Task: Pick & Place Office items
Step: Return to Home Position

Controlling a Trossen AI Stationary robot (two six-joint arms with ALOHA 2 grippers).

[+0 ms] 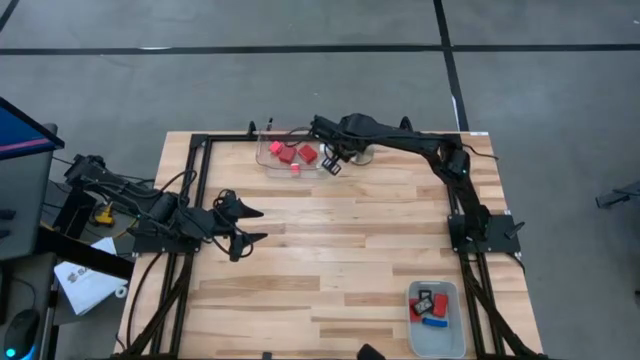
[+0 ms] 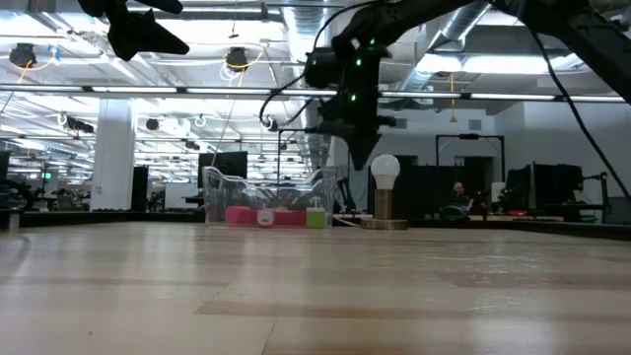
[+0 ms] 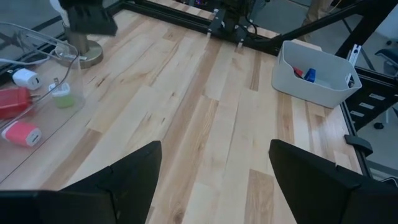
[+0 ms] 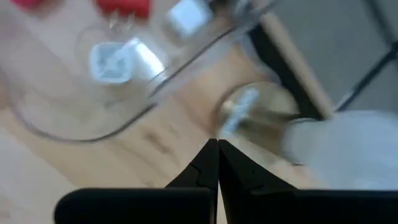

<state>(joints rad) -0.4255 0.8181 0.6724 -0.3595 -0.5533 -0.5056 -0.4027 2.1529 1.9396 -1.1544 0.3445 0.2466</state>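
Returning to the home position was judged to be the step in hand. The right gripper (image 1: 331, 165) hung at the far edge of the table (image 1: 340, 240), just beside the transparent bin (image 1: 262, 160) and close to the white bulb (image 2: 385, 170) on its metal base. The right wrist view showed its fingers pressed together with nothing between them. The left gripper (image 1: 262, 225) waited over the table's left side, fingers spread wide and empty. Office items (image 1: 288, 153), mostly red and pink, with one green and one white visible in the left wrist view, lay inside the transparent bin. A second group of items (image 1: 430, 304), red, black-and-white and blue, lay in the grey bin (image 1: 452, 340) at the table's right side, well apart from the transparent bin. No item was seen loose on the table, so the sorting appeared complete. The next move called for lifting the right arm clear of the bin wall and the bulb, then folding it back toward its base without brushing either.
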